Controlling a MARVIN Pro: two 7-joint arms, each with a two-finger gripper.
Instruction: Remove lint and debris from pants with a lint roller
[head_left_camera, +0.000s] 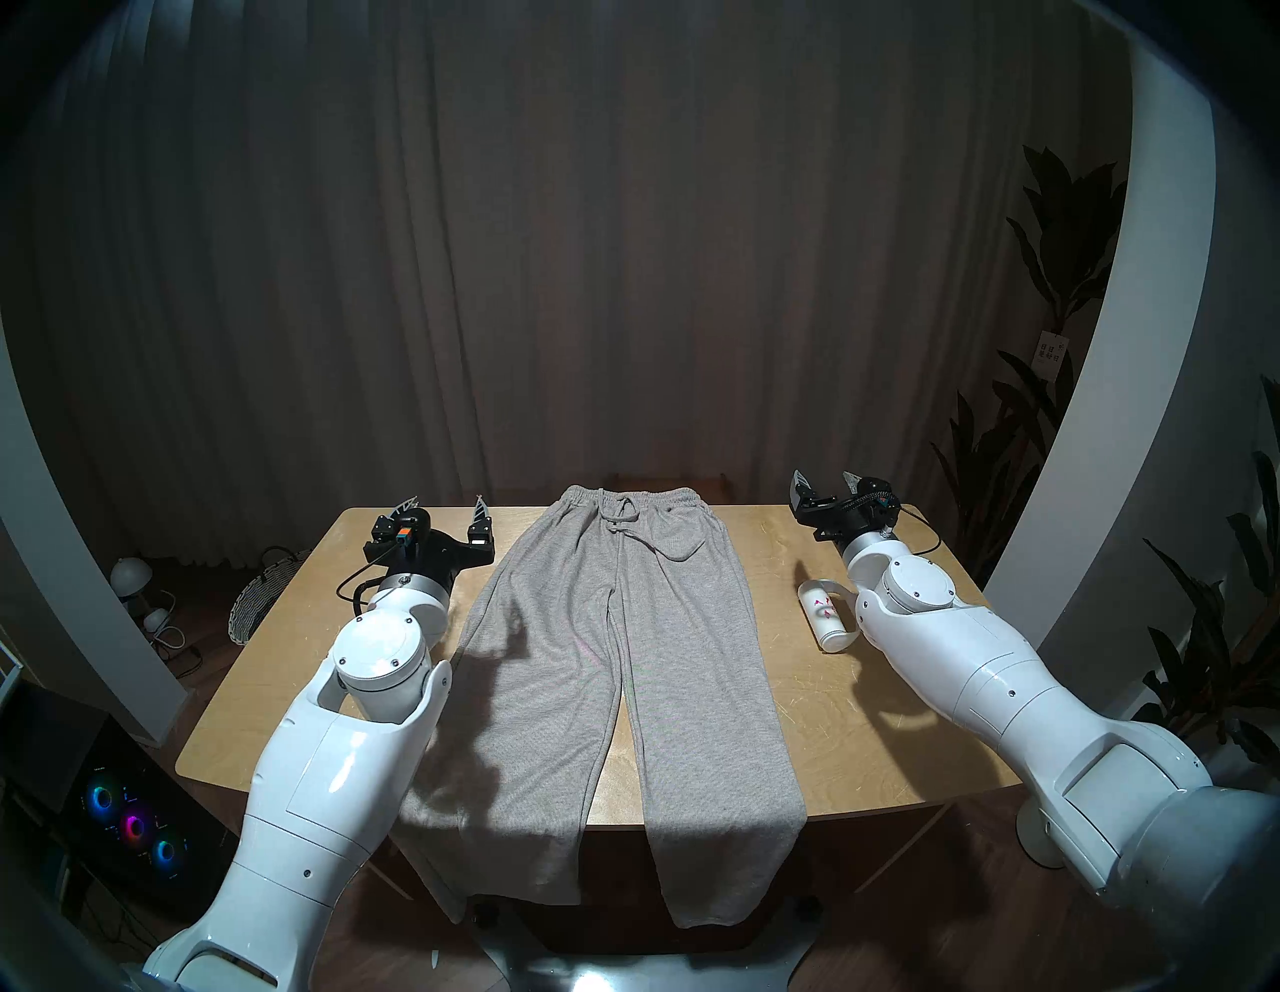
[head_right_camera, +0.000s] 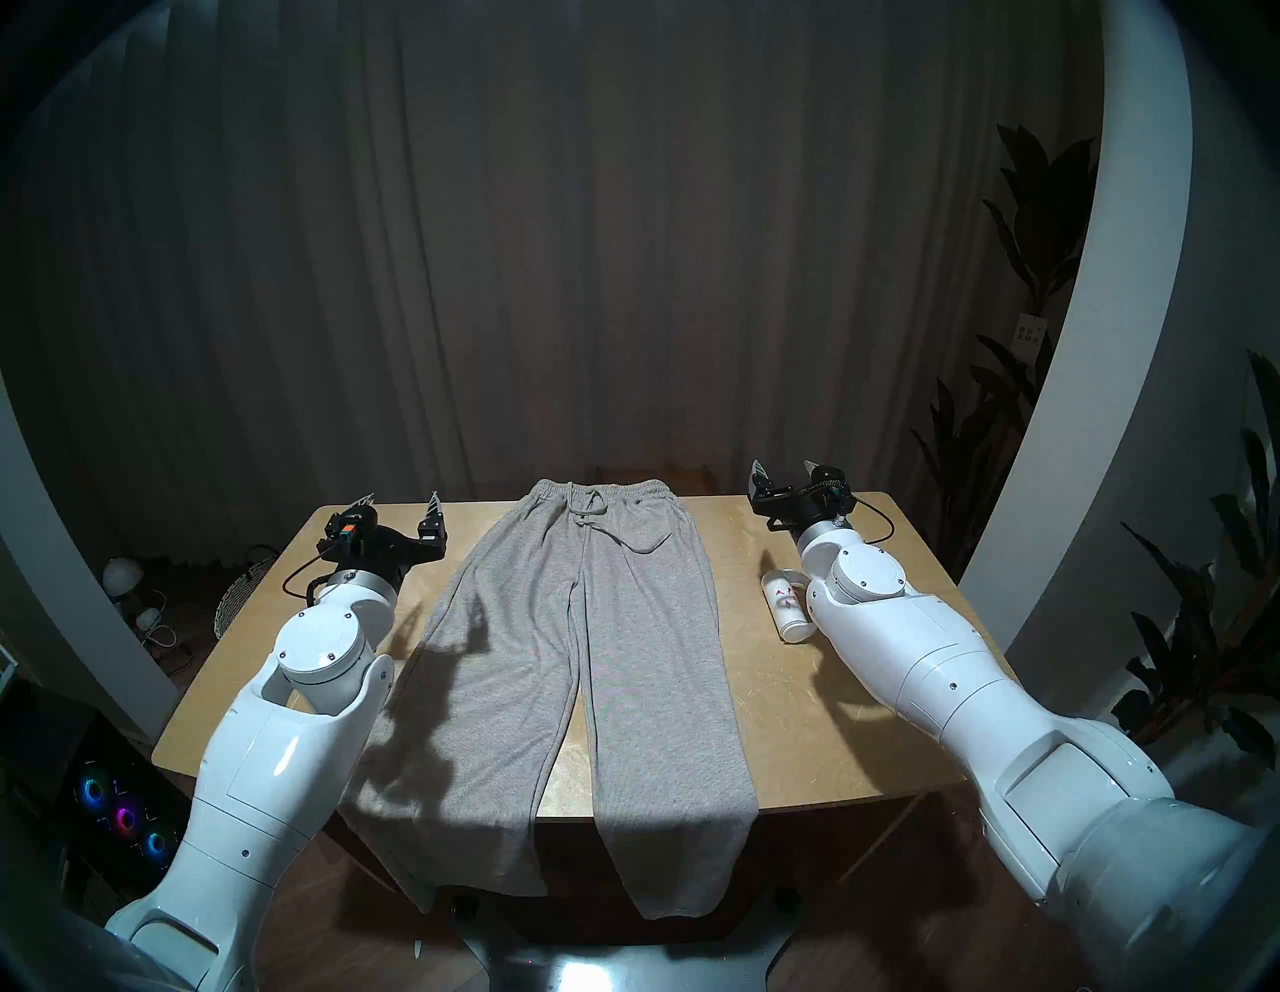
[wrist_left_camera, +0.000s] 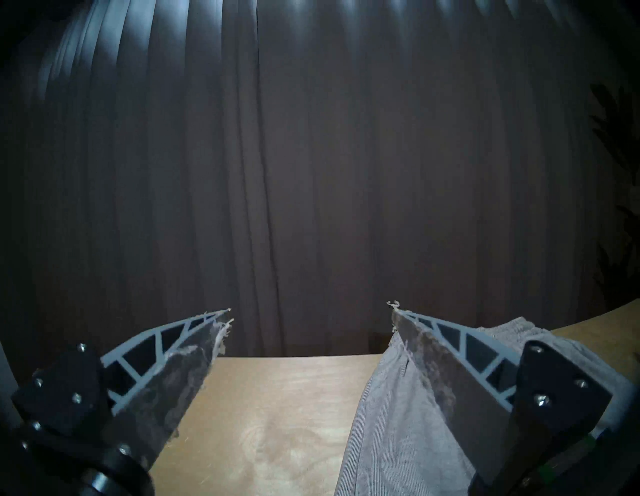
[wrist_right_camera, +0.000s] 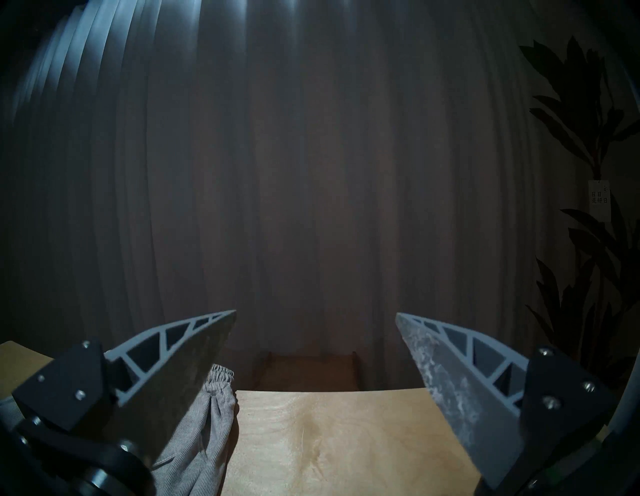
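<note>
The light grey pants (head_left_camera: 602, 665) lie flat down the middle of the wooden table (head_left_camera: 762, 727), waistband and tied drawstring at the far edge, both leg ends hanging over the near edge. The white lint roller (head_left_camera: 824, 613) lies on the table right of the pants, beside my right wrist; a few red-pink flecks (head_left_camera: 821, 607) show on its cylinder. I see no flecks on the pants. My left gripper (head_left_camera: 447, 504) is open and empty at the far left, just left of the waistband (wrist_left_camera: 398, 398). My right gripper (head_left_camera: 824, 478) is open and empty at the far right, beyond the roller.
A dark curtain hangs behind the table. A woven basket (head_left_camera: 267, 596) and a small lamp (head_left_camera: 131, 575) are on the floor at the left, with a lit computer case (head_left_camera: 131, 824) nearer. Tall plants (head_left_camera: 1080, 346) stand at the right. A low wooden piece (wrist_right_camera: 308, 370) sits behind the far edge.
</note>
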